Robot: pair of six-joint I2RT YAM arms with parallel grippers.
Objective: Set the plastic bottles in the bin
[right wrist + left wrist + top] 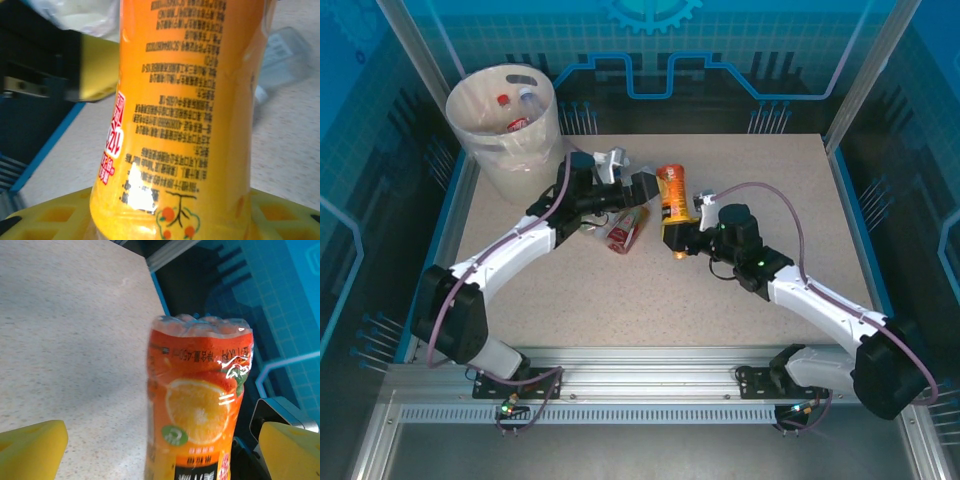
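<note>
Here, orange bottle [672, 195], base far, long axis near-to-far.

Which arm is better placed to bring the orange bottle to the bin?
Left, probably: the bin is at far left, and the open left gripper straddles the bottle that the right gripper holds.

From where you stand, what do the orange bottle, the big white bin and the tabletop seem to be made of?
Orange bottle: thin clear plastic in a glossy printed film sleeve; the base is see-through, with sharp glints.
Bin: probably cream moulded plastic, matte; a clear crinkled liner drapes its rim.
Tabletop: speckled beige, matte, perhaps laminate or stone-look; I can't tell which.
</note>
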